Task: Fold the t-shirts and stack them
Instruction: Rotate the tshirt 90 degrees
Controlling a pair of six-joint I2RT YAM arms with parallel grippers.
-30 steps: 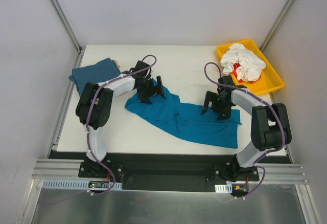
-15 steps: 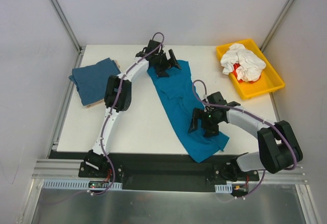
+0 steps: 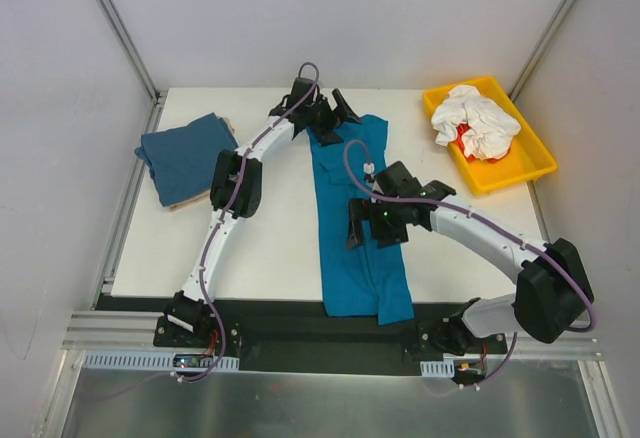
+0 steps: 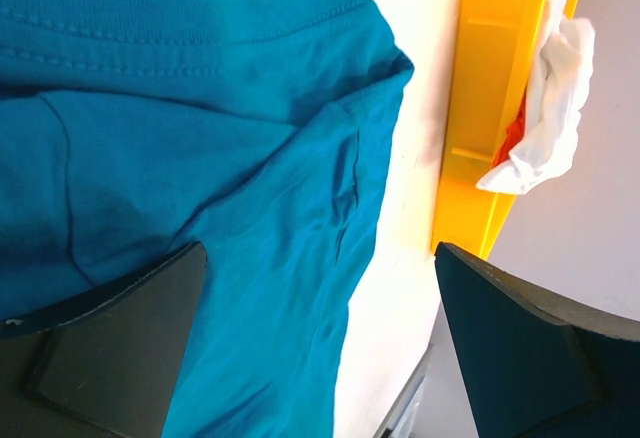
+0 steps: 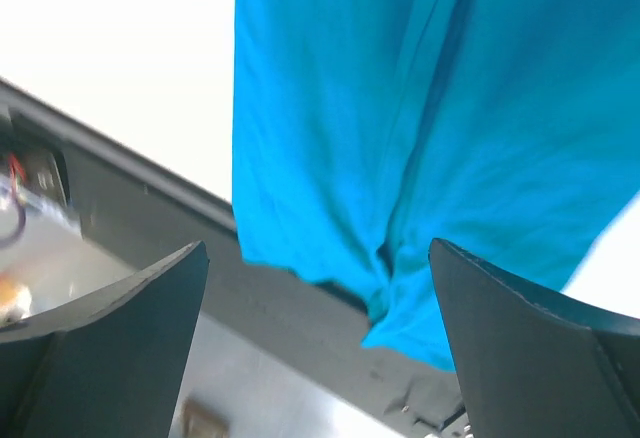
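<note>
The bright teal-blue t-shirt lies stretched from the table's far side to its near edge, and its hem hangs over the front edge. My left gripper is open over the shirt's far end, with the jaws wide apart and nothing between them. My right gripper is open above the shirt's middle, also empty. The slate-blue t-shirt lies folded at the far left. A beige edge shows beneath it.
A yellow tray with crumpled white and red cloth stands at the far right; its wall shows in the left wrist view. The black rail runs along the table's front edge.
The teal shirt has swung from lying across the table to lying straight from far to near. My left gripper went to the far side. My right gripper moved left towards the middle.
</note>
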